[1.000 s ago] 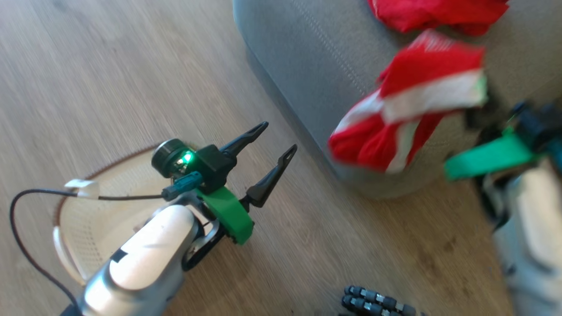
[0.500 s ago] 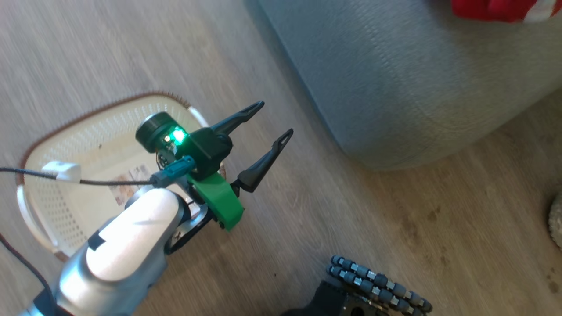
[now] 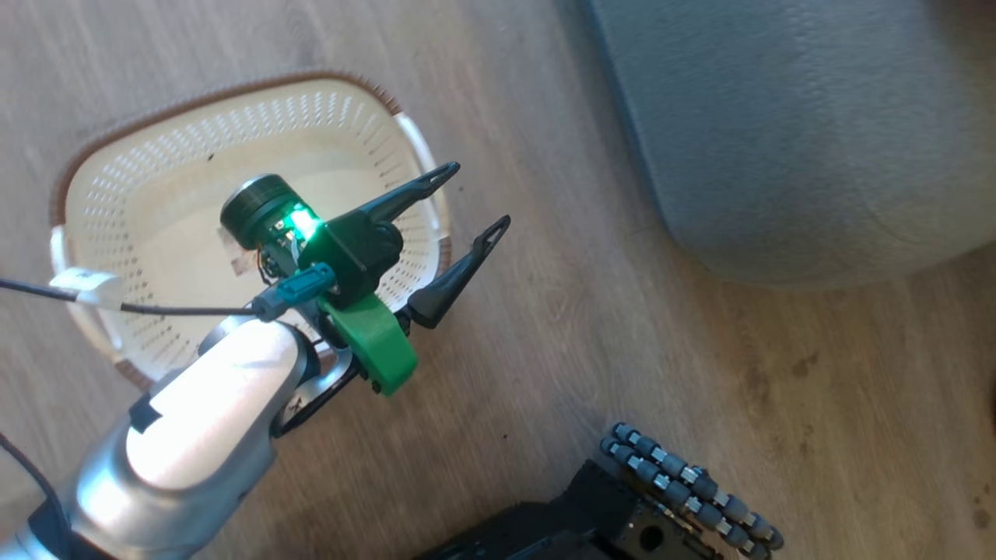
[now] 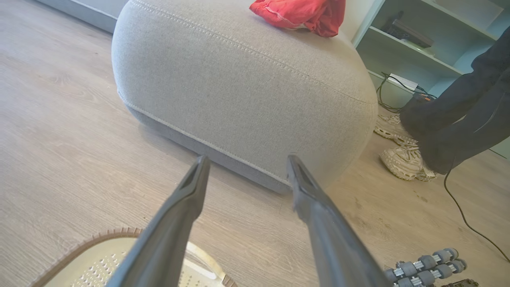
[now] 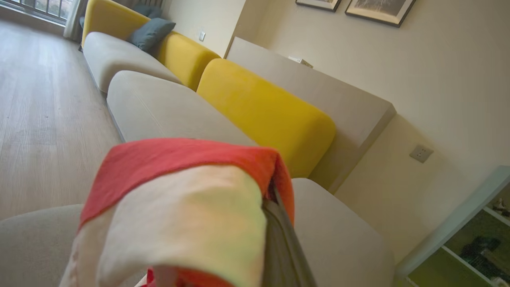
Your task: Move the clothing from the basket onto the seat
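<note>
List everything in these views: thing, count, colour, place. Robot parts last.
basket: one, cream with brown rim, on the floor under the left gripper.
seat: one, grey, on the floor beside the basket.
clothing: two, red; one lying on the seat, one with a white panel in the right gripper.
sofa: one, yellow and beige, against the wall.
shoes: two, off-white, past the seat, by a person's dark trouser legs.
left gripper: one, black, open over the basket's rim.
right gripper: one, dark, shut on clothing.
</note>
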Robot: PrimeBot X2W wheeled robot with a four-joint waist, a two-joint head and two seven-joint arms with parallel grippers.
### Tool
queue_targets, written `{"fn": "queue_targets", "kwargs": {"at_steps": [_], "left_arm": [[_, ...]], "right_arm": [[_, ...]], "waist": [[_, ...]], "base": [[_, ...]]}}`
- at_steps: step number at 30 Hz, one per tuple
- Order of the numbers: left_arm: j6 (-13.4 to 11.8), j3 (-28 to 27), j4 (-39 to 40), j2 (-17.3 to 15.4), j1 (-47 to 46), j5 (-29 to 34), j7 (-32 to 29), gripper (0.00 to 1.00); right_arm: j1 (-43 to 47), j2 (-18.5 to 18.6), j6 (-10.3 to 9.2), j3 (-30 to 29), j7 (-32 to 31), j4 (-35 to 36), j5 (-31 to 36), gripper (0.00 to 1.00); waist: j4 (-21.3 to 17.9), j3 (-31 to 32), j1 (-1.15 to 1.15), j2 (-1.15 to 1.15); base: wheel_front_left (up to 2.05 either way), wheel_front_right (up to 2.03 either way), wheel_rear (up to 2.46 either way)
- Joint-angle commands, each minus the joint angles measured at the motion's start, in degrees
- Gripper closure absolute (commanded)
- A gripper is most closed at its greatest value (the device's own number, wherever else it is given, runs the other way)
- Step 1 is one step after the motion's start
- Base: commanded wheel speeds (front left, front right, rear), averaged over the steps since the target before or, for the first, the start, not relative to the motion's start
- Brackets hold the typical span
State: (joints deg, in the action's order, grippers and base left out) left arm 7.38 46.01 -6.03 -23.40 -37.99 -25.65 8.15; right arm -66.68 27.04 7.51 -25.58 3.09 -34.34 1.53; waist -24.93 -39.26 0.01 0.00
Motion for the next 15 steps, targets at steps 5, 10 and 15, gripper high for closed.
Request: {"fn": "queue_targets", "kwargs": {"at_steps": [5,10,15], "left_arm": [[-0.2,-1.3,2.1,-0.7,-2.1,0.2,0.9,0.0],[-0.1,-1.0,1.1,-0.4,-2.3,0.0,1.7,0.0],[-0.4,-1.1,-0.3,0.1,-1.9,-0.6,2.7,0.0]], "right_arm": [[2.8,-1.0,-0.02,-5.0,0.2,-4.5,1.7,1.0],[8.0,-3.9,-0.02,-6.0,3.7,-9.6,0.9,0.0],[14.3,-4.8,-0.02,-3.4,8.8,-13.6,-1.9,0.0]], "waist": [[3.2,-2.7,-0.01,0.0],[3.8,-2.4,-0.01,0.0],[3.4,-0.7,-0.01,0.0]], "base": [[0.0,0.0,0.0],[0.0,0.0,0.0],[0.0,0.0,0.0]]}}
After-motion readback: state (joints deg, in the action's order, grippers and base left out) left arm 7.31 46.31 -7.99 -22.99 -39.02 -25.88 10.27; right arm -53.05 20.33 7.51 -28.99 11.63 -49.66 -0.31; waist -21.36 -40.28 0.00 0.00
